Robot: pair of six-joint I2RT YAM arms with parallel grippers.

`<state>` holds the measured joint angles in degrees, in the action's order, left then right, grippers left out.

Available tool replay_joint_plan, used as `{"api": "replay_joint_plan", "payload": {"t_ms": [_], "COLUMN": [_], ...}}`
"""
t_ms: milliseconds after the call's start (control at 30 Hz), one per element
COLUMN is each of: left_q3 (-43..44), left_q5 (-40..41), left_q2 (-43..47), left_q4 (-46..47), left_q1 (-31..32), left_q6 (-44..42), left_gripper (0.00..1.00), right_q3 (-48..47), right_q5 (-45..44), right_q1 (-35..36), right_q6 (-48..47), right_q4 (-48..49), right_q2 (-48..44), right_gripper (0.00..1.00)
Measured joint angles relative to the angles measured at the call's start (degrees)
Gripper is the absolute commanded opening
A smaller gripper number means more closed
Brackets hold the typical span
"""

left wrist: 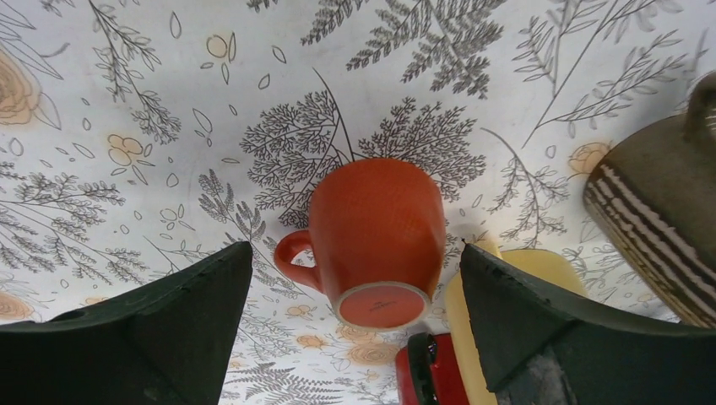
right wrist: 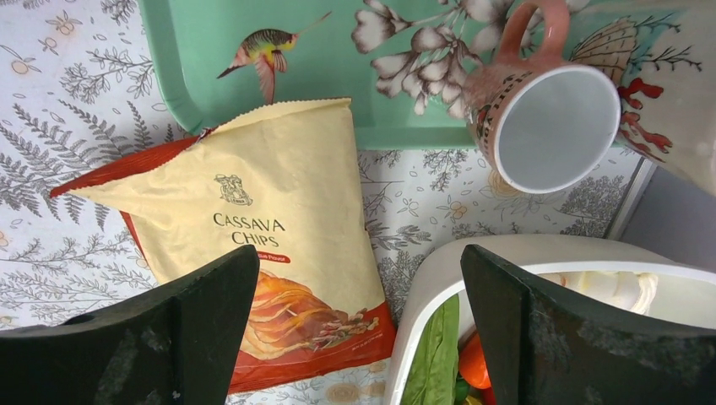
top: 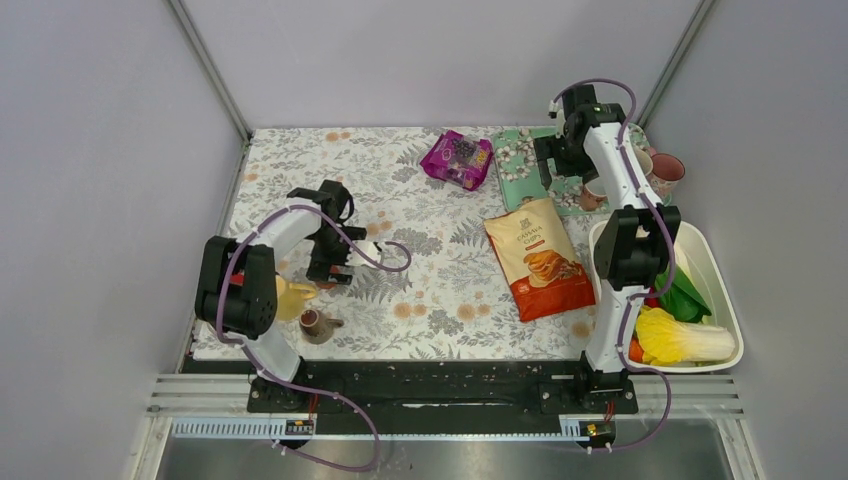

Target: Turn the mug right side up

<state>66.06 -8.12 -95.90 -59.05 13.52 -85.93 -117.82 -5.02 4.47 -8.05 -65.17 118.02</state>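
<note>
Left end effector [left wrist: 355, 253], jaws spread wide and holding nothing, its two dark wedge-shaped fingers [left wrist: 169, 329] flanking the orange mug [left wrist: 376, 228] without touching it. The mug lies on its side on the counter [left wrist: 101, 84], between and just beyond the fingertips, its flat glazed base towards the camera, its loop handle towards the left finger; surface matte and finely speckled, with a small mark on the base too small to read. Beside it lie a pale yellow object [left wrist: 515, 278], a glossy red object [left wrist: 431, 371] and a brown ceramic vessel with cream stripes [left wrist: 659, 219]. The counter carries a white cloth printed with grey ferns and orange flowers. Right end effector [right wrist: 359, 253], well apart at the far right, likewise wide open and empty, above a cream and orange foil bag [right wrist: 270, 228] lettered "CASSAVA CHIPS". Beyond it are a mint-green tray [right wrist: 338, 51] printed with a bird and blossoms, a pink patterned mug [right wrist: 540, 110] with its white mouth towards the camera, and a white plastic basin [right wrist: 439, 278] holding leafy greens [right wrist: 435, 354].
</note>
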Motion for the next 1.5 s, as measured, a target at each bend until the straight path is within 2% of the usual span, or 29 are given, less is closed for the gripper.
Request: {"api": "replay_joint_plan", "payload": {"t_ms": [133,300,600,800,1033,1300,1500], "left_q3": [-0.3,0.3,5.9,7.2,13.2,15.7,15.8], "left_q5": [1.8,4.4,7.0,7.1,1.7,-5.9,-9.4], "left_q2": [-1.7,-4.8,-9.4,-10.1,-13.5,-14.8,-14.8], "left_q4": [1.9,3.9,4.8,6.2,8.9,11.0,11.5], "left_q1": [-0.3,-0.5,-0.9,-0.9,-0.9,-0.8,-0.8], "left_q6": [-1.1,-0.1,5.2,10.5,24.5,42.1,49.5], "left_gripper": [0.73,0.53,0.00,0.00,0.00,0.00,0.00], "right_q3": [0.7,0.7,0.9,2.0,9.0,25.4,33.2], "right_q5": [0.1,0.2,1.4,1.7,4.4,13.4,21.1], "right_q1": [0.0,0.0,0.1,0.5,2.1,6.6,12.6], "right_q6": [-0.1,-0.2,-0.3,-0.3,1.8,11.7,20.5], "right_q4": [0.2,0.8,1.0,1.1,4.0,16.7,26.9], "right_q2": [-0.1,-0.9,-1.9,-2.9,-8.8,-18.2,-19.3], "right_gripper": [0.99,0.99,0.99,0.99,0.99,0.97,0.96]}}
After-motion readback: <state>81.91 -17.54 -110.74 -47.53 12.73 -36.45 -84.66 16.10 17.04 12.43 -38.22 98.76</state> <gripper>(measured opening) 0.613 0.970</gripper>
